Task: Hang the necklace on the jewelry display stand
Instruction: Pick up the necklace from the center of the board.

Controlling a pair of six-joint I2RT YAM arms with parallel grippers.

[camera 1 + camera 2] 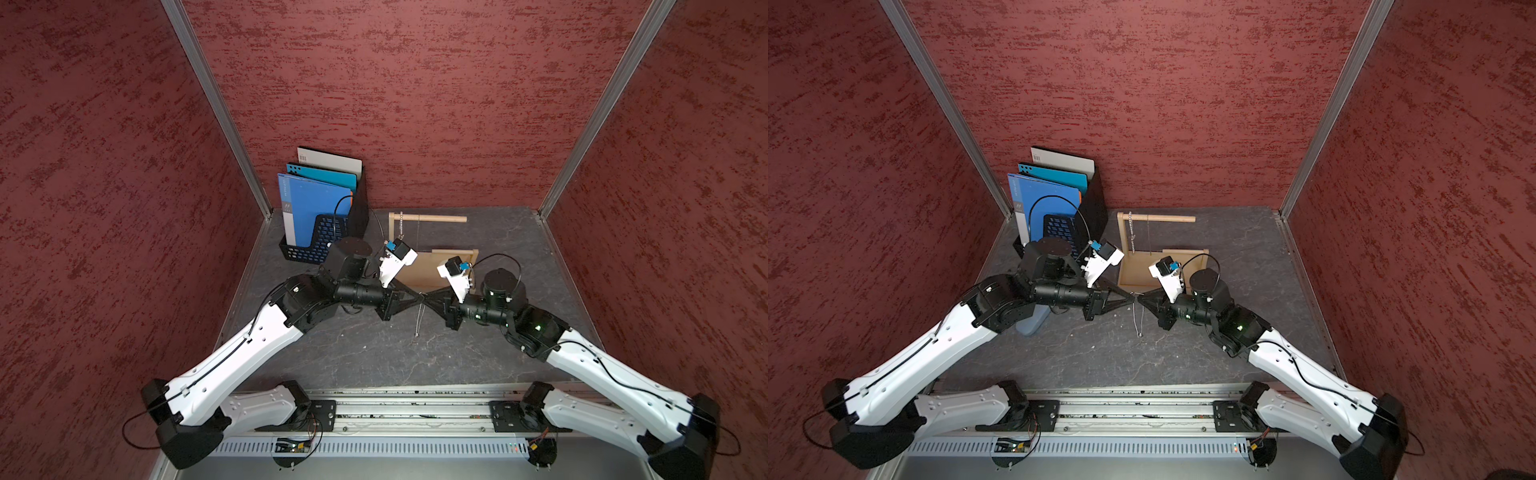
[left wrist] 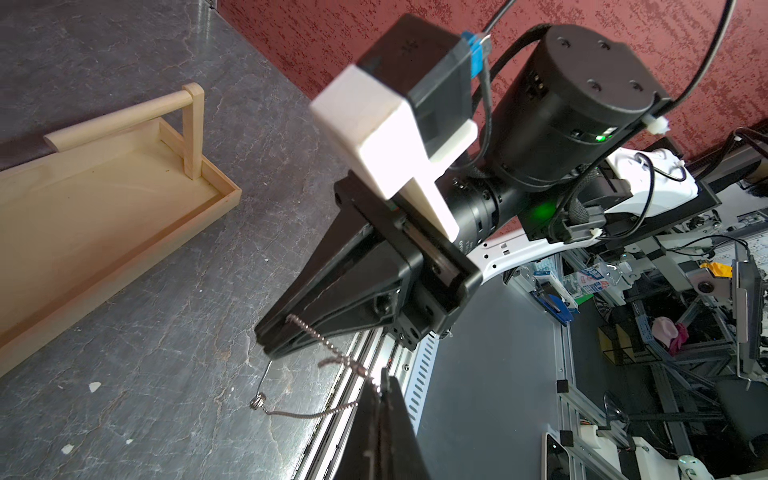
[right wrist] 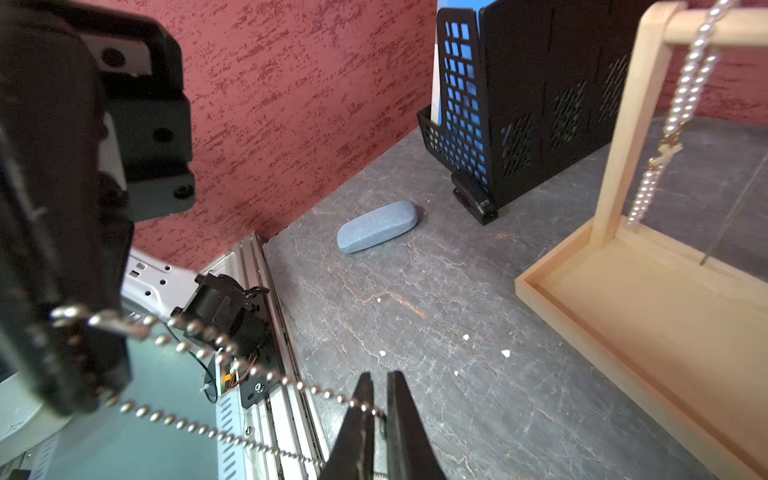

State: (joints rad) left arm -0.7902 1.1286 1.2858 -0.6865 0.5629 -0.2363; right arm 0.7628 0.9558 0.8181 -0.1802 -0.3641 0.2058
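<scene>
**Fingers.** The left gripper [image 2: 380, 392] has its fingers pressed together on the necklace [image 2: 332, 353], a silver ball chain, which they pinch at their tips. The right gripper [image 3: 378, 405] is just closing its fingers on the same chain a little further along, with the beads passing between the two pads.

**Grippers.** In both top views the two grippers meet tip to tip and nearly touch above the dark table [image 1: 365, 357]. The left one comes in from the robot's left and the right one from its right. A short run of chain spans the tips. The rest hangs below them as a narrow loop, and it cannot be told whether the loop's lowest part touches the table.

**Task object.** The necklace is held in the air, just in front of the near tray edge of the jewelry display stand [image 1: 419, 272] and clear of it.

**Surroundings.** Behind the grippers, the stand's tall post carries the dowel arm [image 1: 436, 218]. A pearl strand [image 1: 401, 230] and a thin chain [image 1: 417, 235] hang from this arm. On the robot's left of the stand, against the back wall, a black mesh file rack [image 1: 311, 249] holds blue folders [image 1: 316, 199]. A blue-grey case [image 3: 376, 226] lies flat on the table near the left side wall, in front of the rack.
</scene>
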